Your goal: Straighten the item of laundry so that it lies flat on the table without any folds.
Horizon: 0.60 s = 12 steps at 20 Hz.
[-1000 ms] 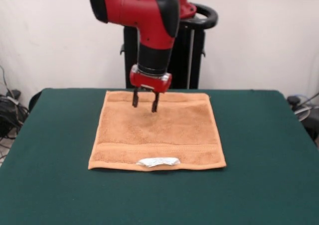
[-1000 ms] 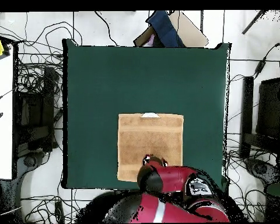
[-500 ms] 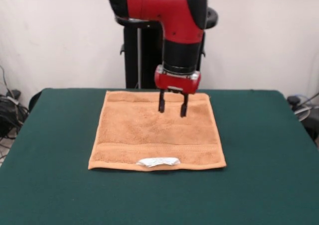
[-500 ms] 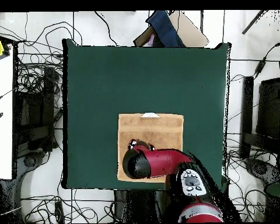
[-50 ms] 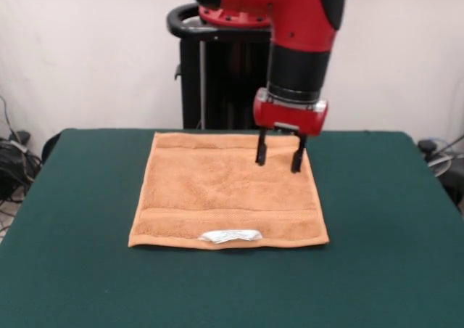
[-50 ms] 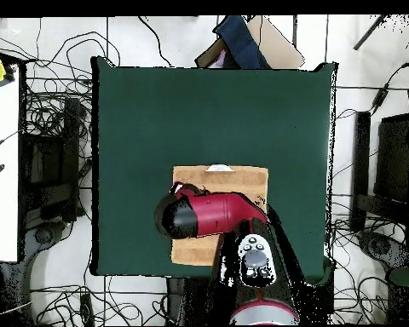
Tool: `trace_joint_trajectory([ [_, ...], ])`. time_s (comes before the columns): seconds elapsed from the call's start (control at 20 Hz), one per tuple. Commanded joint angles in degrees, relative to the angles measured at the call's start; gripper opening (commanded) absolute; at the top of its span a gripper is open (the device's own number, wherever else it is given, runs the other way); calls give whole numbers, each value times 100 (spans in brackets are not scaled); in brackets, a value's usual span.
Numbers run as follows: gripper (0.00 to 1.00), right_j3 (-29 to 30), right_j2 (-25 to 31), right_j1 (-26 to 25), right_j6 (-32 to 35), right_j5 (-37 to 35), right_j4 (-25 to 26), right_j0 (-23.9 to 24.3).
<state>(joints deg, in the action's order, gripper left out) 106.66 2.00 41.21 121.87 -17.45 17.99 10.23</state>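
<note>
The orange towel lies flat on the green table, its white label on the front edge. The gripper hangs well above the towel's front right part, fingers apart, holding nothing.

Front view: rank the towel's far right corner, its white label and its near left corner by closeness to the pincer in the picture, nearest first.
1. The towel's far right corner, close by the open pincer in the picture.
2. The white label, on the near hem, left of the pincer.
3. The near left corner, farthest, diagonally opposite across the towel.
</note>
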Motion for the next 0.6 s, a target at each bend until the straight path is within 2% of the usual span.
trace_joint_trajectory([
  [0.05,100,-630,370,469,415,-1362,-598,-269],
  [0.6,100,-455,131,1056,605,-2142,-881,-671],
])
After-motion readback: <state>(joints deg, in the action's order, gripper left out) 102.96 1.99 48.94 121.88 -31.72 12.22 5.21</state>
